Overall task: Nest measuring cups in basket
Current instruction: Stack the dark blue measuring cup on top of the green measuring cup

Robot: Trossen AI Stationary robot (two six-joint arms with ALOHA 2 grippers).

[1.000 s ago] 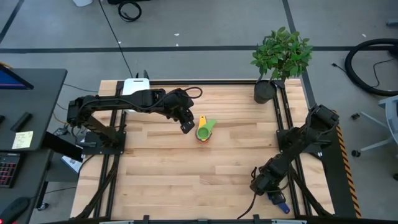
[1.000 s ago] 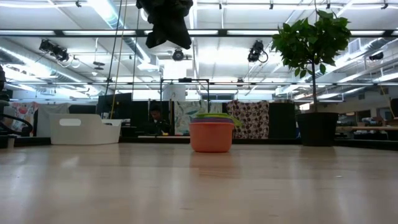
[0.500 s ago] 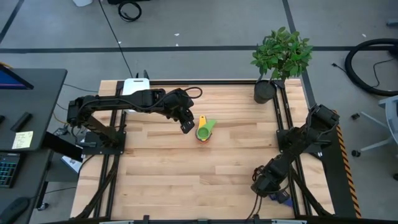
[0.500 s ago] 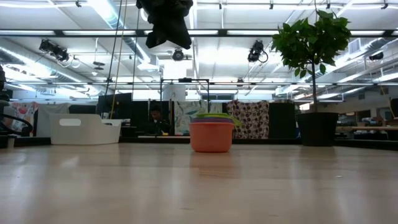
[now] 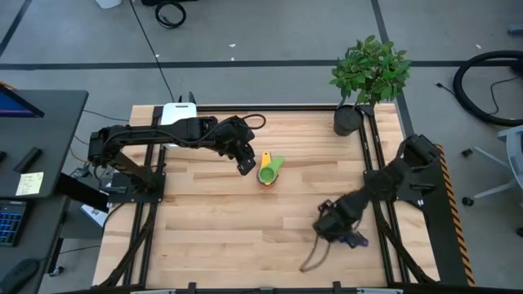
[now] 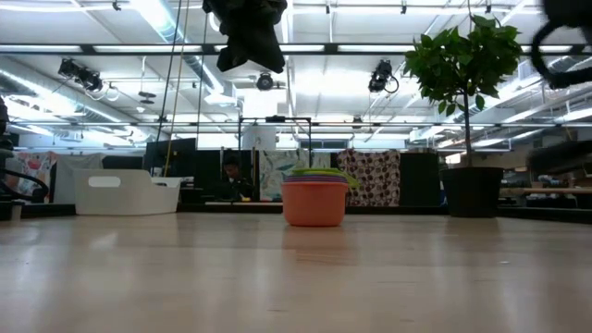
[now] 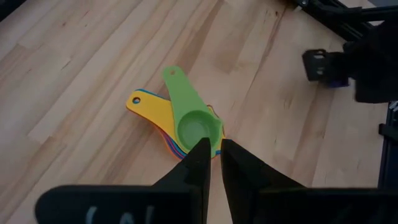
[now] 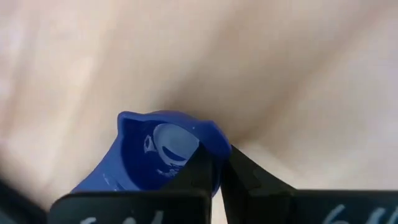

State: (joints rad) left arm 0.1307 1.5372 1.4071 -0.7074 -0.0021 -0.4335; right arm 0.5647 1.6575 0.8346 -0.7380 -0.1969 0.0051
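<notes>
A nested stack of measuring cups point(image 5: 268, 171) stands on its orange bottom cup point(image 6: 314, 203) in the middle of the table, with a green cup point(image 7: 193, 124) on top and a yellow handle point(image 7: 146, 106) sticking out. My left gripper point(image 5: 245, 166) hovers slightly open just left of and well above the stack point(image 6: 245, 37). My right gripper point(image 5: 331, 224) is over the table's near right part, shut on the dark blue cup point(image 5: 355, 239). The white basket point(image 5: 176, 113) sits at the far left edge. My right gripper pinches the dark blue cup by the rim of its bowl point(image 8: 208, 140); one finger point(image 8: 202, 168) lies over the bowl's inside and the other against its outer wall. The cup is held low at the table, its opening turned toward the wrist camera.
A dark plant pot point(image 5: 347, 120) with a leafy plant stands at the far right corner. A cable point(image 5: 315, 257) trails below my right arm. Bare wood lies between the stack and the right gripper point(image 5: 302, 196). The basket shows far left in the low view point(image 6: 125, 192).
My right gripper has moved from the near right corner toward the table's middle, carrying the dark blue cup off the table's edge region; its arm now enters the low view at the top right. The left gripper and the stack have stayed put.
</notes>
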